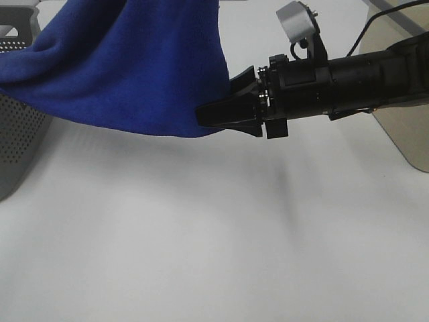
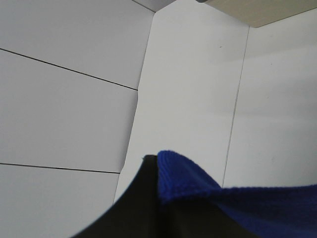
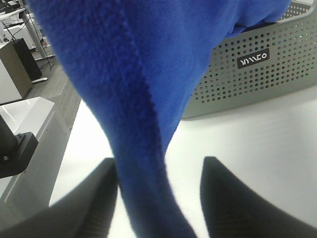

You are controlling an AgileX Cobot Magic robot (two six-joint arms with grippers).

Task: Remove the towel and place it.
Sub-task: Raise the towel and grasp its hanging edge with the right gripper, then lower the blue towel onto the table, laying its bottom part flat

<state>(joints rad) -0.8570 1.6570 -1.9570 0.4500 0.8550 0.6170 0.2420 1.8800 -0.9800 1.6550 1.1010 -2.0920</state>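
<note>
Exterior high view: the towel (image 1: 127,67) is hanging from beyond the frame at 12 o'clock and is draping down toward 9 o'clock, where it is lying over the rim of the grey perforated basket (image 1: 17,141). Its lower edge is sagging above the white table (image 1: 201,241). My right arm is reaching in from 3 o'clock. My right gripper (image 1: 213,107) is sitting at the towel's lower corner, near the centre of the view.

Right wrist view: my two fingers (image 3: 89,203) are standing apart, with a hanging fold of the towel (image 3: 124,74) passing between them. The fold is touching one finger and is leaving a visible gap to the other, so the jaws are not clamping it. The basket (image 3: 257,74) is showing behind the towel.

Left wrist view: my left gripper (image 2: 156,198) is closed. It is pinching a hemmed edge of the towel (image 2: 257,208) against its black finger (image 2: 129,213).
</note>
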